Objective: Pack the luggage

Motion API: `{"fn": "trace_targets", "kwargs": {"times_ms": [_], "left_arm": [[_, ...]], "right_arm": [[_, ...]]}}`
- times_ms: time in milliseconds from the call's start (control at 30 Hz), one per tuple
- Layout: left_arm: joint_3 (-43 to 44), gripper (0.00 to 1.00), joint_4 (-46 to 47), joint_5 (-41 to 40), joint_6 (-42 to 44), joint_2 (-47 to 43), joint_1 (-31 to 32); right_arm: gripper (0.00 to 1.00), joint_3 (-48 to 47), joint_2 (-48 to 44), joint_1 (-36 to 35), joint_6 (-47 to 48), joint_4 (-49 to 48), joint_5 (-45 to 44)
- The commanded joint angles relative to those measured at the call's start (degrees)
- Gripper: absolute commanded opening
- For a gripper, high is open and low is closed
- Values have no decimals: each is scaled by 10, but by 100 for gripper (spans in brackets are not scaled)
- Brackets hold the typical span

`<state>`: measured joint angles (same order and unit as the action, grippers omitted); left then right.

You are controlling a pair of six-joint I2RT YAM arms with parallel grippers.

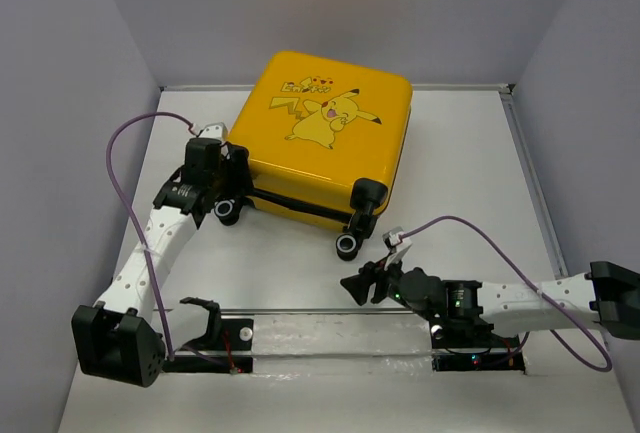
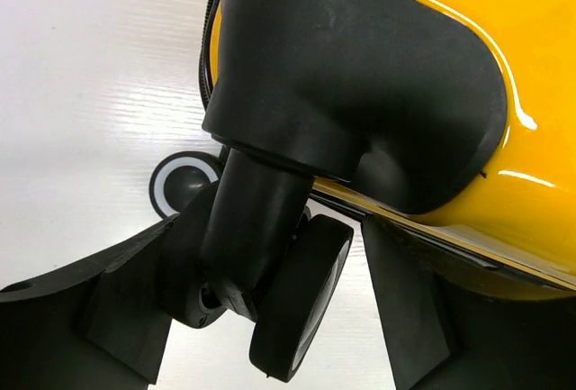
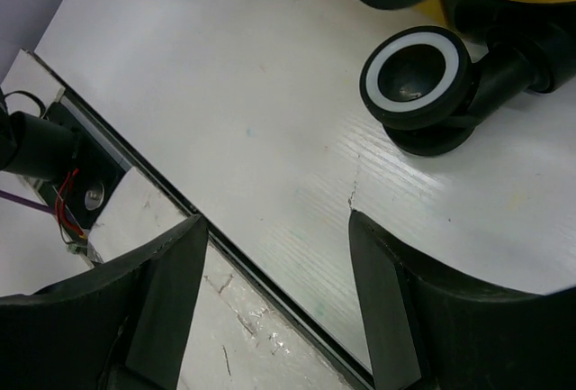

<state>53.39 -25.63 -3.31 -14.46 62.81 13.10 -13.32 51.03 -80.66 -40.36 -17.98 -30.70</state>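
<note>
The luggage (image 1: pixel 325 133), a yellow hard-shell suitcase with a Pikachu print, lies flat and closed at the back middle of the table, its caster wheels toward me. My left gripper (image 1: pixel 226 196) is at its front left corner. In the left wrist view the gripper (image 2: pixel 279 318) is open, with its jaws on either side of a black caster wheel (image 2: pixel 301 304) under the yellow shell (image 2: pixel 513 39). My right gripper (image 1: pixel 355 286) is open and empty, low over the table just in front of the right caster (image 1: pixel 349 244). That caster also shows in the right wrist view (image 3: pixel 418 79), beyond the gripper (image 3: pixel 279 291).
A metal rail (image 1: pixel 330 338) runs along the near edge between the arm bases. Purple cables (image 1: pixel 130 143) loop off both arms. Grey walls close the table at left, right and back. A second caster (image 2: pixel 180 178) rests on the table behind the left jaws.
</note>
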Motion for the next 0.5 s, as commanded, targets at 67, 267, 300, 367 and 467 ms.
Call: {"fn": "trace_targets", "kwargs": {"times_ms": [67, 267, 300, 367, 467], "left_arm": [[-4, 84, 13, 120, 0, -13, -48], [-10, 53, 22, 153, 5, -21, -74], [-10, 51, 22, 153, 2, -22, -74], [-16, 51, 23, 161, -2, -30, -74], [-19, 39, 28, 167, -5, -51, -74]], "right_arm": [[70, -22, 16, -1, -2, 0, -8], [70, -21, 16, -1, -1, 1, -9], [70, -20, 16, -1, -1, 1, -9], [70, -19, 15, -1, -3, 7, -12], [71, -19, 12, -1, -7, 19, -16]]}}
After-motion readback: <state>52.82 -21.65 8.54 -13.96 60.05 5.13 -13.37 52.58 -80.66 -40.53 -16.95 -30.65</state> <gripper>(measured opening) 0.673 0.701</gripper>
